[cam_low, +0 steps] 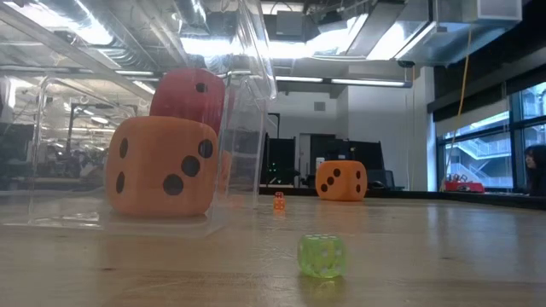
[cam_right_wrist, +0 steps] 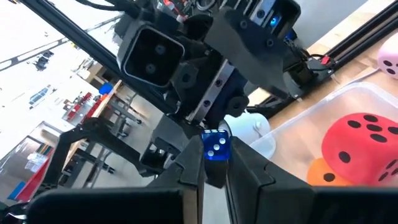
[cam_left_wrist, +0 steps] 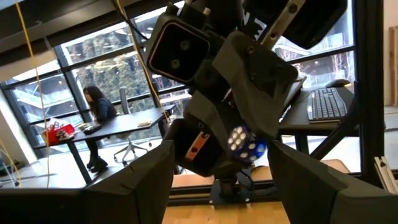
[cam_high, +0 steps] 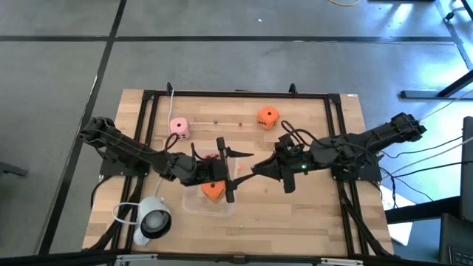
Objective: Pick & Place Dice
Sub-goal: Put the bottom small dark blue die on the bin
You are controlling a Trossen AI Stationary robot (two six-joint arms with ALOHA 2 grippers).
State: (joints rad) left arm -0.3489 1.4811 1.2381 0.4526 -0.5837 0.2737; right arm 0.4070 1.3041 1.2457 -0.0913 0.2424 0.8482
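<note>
A red die (cam_right_wrist: 360, 142) lies on an orange die (cam_low: 162, 166) inside a clear container (cam_high: 194, 205). The pale pink die (cam_high: 179, 128) and the second orange die (cam_high: 267, 117) rest on the table near its far edge. My right gripper (cam_right_wrist: 216, 163) reaches in from the right and is shut on a small blue die (cam_right_wrist: 216, 147). My left gripper (cam_left_wrist: 221, 168) faces it from the left, open wide. Its fingers stand on either side of the right gripper's tip and the blue die (cam_left_wrist: 247, 143) and touch nothing. My right gripper pinches the small blue die by two opposite faces (cam_right_wrist: 216, 151) between its two fingers. The fingers come roughly level from the table's right side. The die is lifted clear of the table, beside the clear container.
A small translucent green die (cam_low: 322, 256) and a tiny orange die (cam_low: 279, 201) lie on the wooden table (cam_high: 310, 214). A white round device (cam_high: 151, 219) sits near the left near corner. A black frame (cam_high: 236, 94) edges the work area.
</note>
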